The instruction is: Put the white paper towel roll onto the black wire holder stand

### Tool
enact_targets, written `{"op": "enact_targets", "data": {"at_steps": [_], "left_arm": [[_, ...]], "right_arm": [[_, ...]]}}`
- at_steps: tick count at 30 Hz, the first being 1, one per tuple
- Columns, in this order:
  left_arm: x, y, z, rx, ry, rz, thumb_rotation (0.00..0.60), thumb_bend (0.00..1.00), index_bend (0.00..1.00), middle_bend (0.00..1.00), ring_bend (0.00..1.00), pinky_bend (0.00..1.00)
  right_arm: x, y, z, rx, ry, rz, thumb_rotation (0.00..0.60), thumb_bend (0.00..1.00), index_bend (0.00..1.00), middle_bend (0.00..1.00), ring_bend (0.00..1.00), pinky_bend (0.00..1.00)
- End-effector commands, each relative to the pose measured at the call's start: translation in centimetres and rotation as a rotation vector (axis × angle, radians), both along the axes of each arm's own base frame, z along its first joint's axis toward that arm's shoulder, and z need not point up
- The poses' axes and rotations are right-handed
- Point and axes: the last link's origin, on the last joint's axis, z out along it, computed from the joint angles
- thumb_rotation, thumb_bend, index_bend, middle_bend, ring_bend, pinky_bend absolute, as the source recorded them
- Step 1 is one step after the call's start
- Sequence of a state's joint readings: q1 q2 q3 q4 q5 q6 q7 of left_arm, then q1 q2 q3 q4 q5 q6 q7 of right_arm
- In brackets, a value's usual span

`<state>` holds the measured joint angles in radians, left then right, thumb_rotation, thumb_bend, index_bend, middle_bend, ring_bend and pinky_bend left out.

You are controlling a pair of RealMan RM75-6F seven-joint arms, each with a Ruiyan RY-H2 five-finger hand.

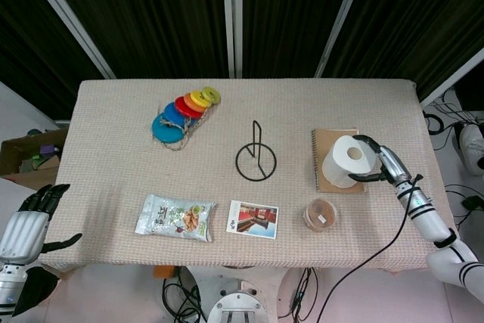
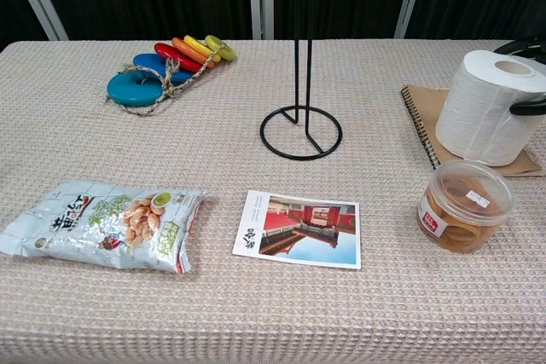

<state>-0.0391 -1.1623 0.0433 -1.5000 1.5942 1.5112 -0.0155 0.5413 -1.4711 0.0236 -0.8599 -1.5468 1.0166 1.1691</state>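
The white paper towel roll [image 1: 344, 163] [image 2: 486, 108] stands on a brown spiral notebook [image 1: 324, 141] at the table's right side, leaning slightly. My right hand [image 1: 384, 163] wraps it from the right, with fingers [image 2: 522, 44] curled over the far side and the thumb on the near side. The black wire holder stand [image 1: 255, 158] [image 2: 300, 130] stands upright and bare at the table's middle, well left of the roll. My left hand [image 1: 30, 225] hangs off the table's front left corner with fingers apart, holding nothing.
A clear plastic jar [image 1: 321, 215] [image 2: 463, 205] sits just in front of the roll. A postcard [image 1: 253, 219] and a snack bag [image 1: 175, 217] lie along the front. Coloured rings on a rope [image 1: 181, 111] lie at the back left.
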Motion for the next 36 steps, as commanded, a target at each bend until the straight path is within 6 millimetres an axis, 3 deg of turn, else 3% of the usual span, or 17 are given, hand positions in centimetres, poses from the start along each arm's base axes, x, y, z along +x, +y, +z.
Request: {"op": "enact_targets", "data": {"at_steps": [1,6,9,15,18,23,28,31,36], "left_arm": [[0.0,0.0,0.0,0.003,-0.002,0.001,0.463,0.06,0.10,0.13,0.09,0.21],[-0.1,0.0,0.2,0.004,0.001,0.004,0.461,0.06,0.10,0.13,0.09,0.21],[-0.1,0.1,0.2,0.005,-0.002,0.002,0.463,0.06,0.10,0.13,0.09,0.21],[-0.4,0.2,0.0,0.006,-0.020,0.008,0.464,0.06,0.10,0.13,0.09,0.21],[-0.6,0.1,0.0,0.005,-0.020,0.014,0.465,0.06,0.10,0.13,0.09,0.21],[-0.6,0.0,0.2,0.015,-0.024,0.007,0.466,0.06,0.10,0.13,0.09,0.21],[-0.3,0.2,0.5,0.016,-0.028,-0.008,0.465,0.06,0.10,0.13,0.09,0.21],[0.0,0.3,0.7,0.021,-0.029,-0.019,0.463,0.06,0.10,0.13,0.09,0.21],[-0.4,0.3,1.1,0.025,-0.032,-0.005,0.462,0.06,0.10,0.13,0.09,0.21]], "right_arm": [[0.4,0.1,0.7,-0.049,-0.024,0.016,0.600,0.15,0.31,0.41,0.40,0.47],[2.5,0.4,3.9,-0.176,-0.088,0.114,0.600,0.15,0.32,0.41,0.40,0.47],[5.0,0.8,6.8,-0.251,-0.125,0.207,0.600,0.16,0.33,0.42,0.41,0.47],[12.8,1.6,12.7,-0.350,-0.117,0.388,0.600,0.15,0.36,0.44,0.43,0.49],[16.4,1.4,14.0,-0.393,-0.124,0.397,0.600,0.15,0.36,0.44,0.43,0.49],[22.1,0.1,14.4,-0.364,-0.171,0.408,0.600,0.15,0.36,0.44,0.43,0.49],[27.1,-1.3,13.3,-0.278,-0.210,0.418,0.600,0.15,0.36,0.44,0.43,0.49],[29.0,-2.0,11.7,-0.204,-0.214,0.395,0.600,0.15,0.36,0.44,0.43,0.49],[30.6,-2.7,9.6,-0.124,-0.186,0.338,0.600,0.15,0.36,0.44,0.43,0.50]]}}
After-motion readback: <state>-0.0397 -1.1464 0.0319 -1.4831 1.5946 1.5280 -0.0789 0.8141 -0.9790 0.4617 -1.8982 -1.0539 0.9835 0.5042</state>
